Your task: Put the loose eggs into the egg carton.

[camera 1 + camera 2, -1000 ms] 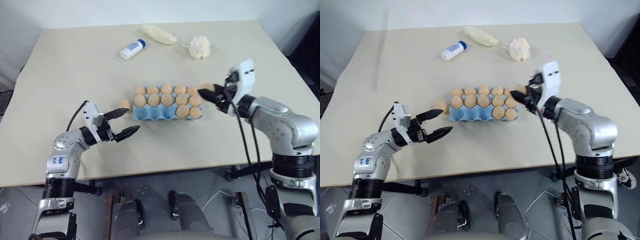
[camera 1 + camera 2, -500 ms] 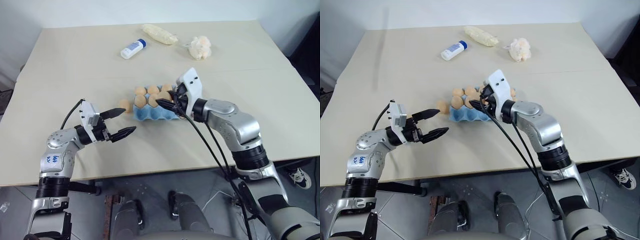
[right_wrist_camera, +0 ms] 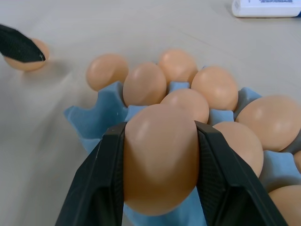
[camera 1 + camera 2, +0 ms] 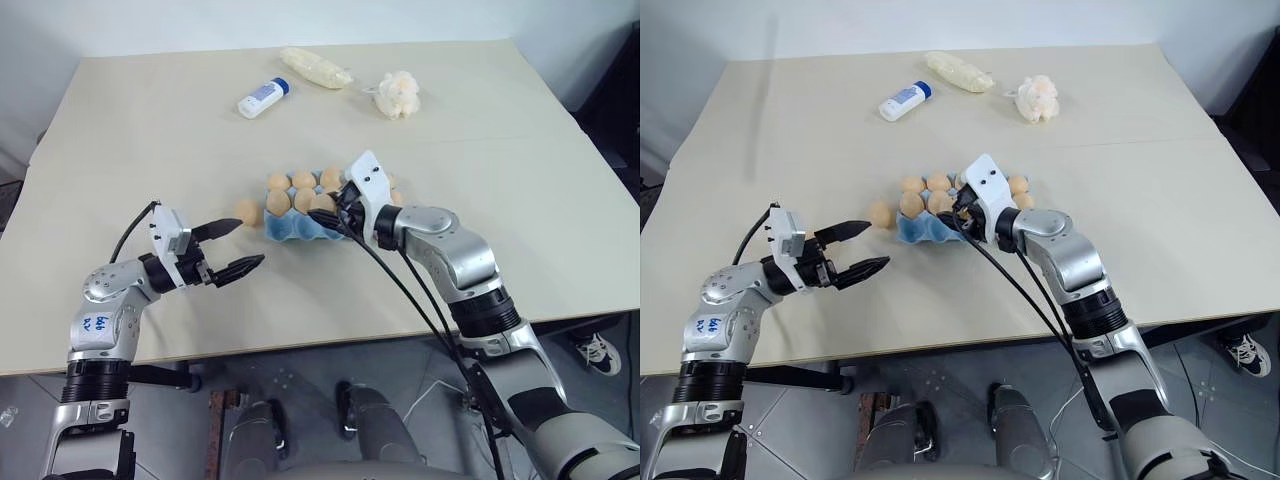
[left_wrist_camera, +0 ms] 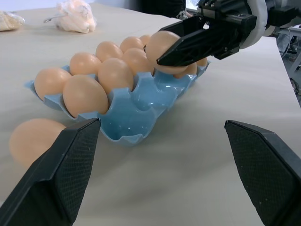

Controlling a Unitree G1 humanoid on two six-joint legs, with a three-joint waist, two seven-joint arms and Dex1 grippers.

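Right gripper (image 3: 160,179) clamps an egg (image 3: 160,157) between its fingers, poised above the empty near cups of the egg carton (image 5: 127,113), likely to seat it. Beyond, the left gripper (image 4: 232,250) waits with jaws spread, one loose egg (image 4: 247,210) on the table just beside the carton's left end.

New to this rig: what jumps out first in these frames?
The right pincer is shut on a tan egg and holds it over the near row of the blue egg carton, where cups are unfilled. One loose egg lies on the table just off the carton's left end, with the left pincer open near it.
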